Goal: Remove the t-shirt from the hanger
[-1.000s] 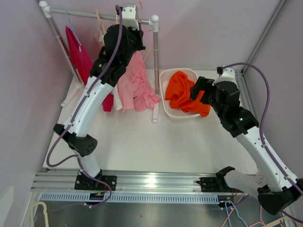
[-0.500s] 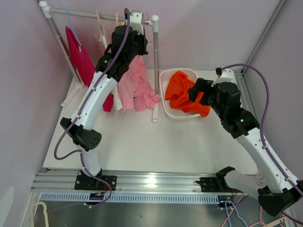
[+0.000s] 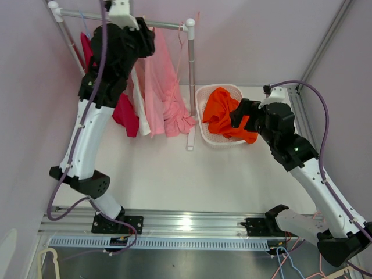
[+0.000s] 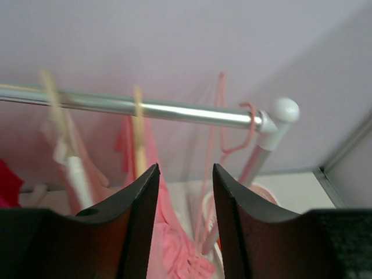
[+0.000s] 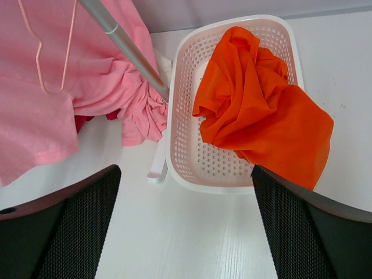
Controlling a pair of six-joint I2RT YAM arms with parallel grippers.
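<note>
Up high, the left gripper [image 4: 185,171] is near the rail [image 4: 174,111]. Its fingers are a little apart, with nothing between them. The pink t-shirt [image 3: 161,87] hangs down from the rail, and a thin pink hanger [image 5: 56,64] shows against it (just a wire shape). The right gripper [image 5: 185,174] is wide apart and empty, above the basket [image 5: 172,139] with an orange cloth [image 5: 256,110] inside.

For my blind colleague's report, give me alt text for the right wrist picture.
An orange garment lies in a white basket, spilling over its rim; a pink t-shirt and a pink hanger hang at left. The right gripper has its jaws wide open.
</note>
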